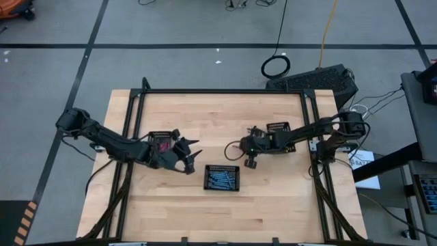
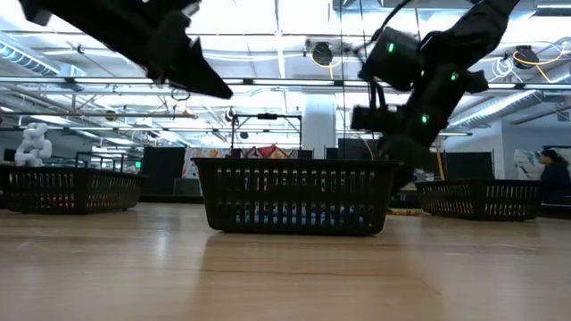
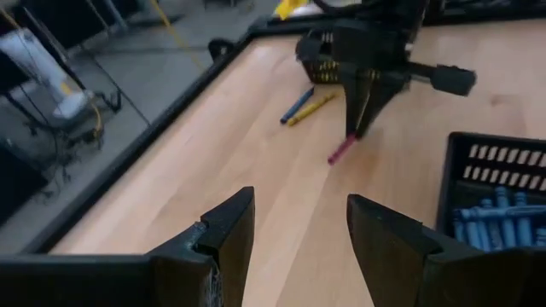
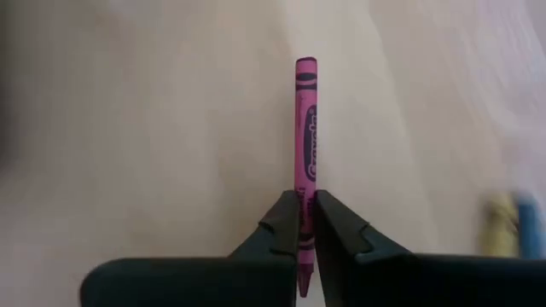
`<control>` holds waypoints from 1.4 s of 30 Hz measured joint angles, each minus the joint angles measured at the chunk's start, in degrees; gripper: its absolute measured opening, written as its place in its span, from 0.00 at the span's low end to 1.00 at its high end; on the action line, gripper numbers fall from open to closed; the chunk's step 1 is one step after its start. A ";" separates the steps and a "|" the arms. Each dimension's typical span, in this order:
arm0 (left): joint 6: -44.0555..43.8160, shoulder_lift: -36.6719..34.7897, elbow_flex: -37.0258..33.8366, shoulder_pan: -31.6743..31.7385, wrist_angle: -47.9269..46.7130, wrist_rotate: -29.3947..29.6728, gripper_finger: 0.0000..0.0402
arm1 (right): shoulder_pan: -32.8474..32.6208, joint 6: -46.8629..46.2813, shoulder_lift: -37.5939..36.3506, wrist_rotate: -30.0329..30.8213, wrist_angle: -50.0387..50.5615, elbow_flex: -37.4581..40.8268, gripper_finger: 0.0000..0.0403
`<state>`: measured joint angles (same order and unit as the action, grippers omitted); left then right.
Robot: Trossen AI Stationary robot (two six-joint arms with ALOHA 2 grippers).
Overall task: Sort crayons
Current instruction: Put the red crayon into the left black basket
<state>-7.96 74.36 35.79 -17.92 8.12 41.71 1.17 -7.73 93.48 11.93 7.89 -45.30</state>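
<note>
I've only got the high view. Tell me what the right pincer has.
Observer: The right pincer is shut on a pink crayon, gripping it near one end.
Operator: Report the left pincer.
Observer: The left pincer is open and holds nothing.
Operator: Name anything loose on the table.
Observer: A blue crayon and a yellow crayon lie side by side on the wood, close to the right pincer.
</note>
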 joint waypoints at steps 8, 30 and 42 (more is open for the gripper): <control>1.75 -2.96 -6.40 -2.08 9.31 0.67 0.48 | -4.20 2.63 -0.07 0.89 -23.08 0.68 0.00; 21.14 -0.50 -10.13 4.47 47.36 -24.76 0.48 | -8.89 16.43 -0.20 -6.17 -63.38 0.68 0.00; 22.06 4.62 -3.81 5.89 47.04 -34.69 0.47 | -9.18 17.42 -0.22 -6.13 -63.80 0.65 0.00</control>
<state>14.10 78.99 31.98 -12.03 55.16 7.02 -8.01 9.69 93.26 5.80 -55.90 -44.64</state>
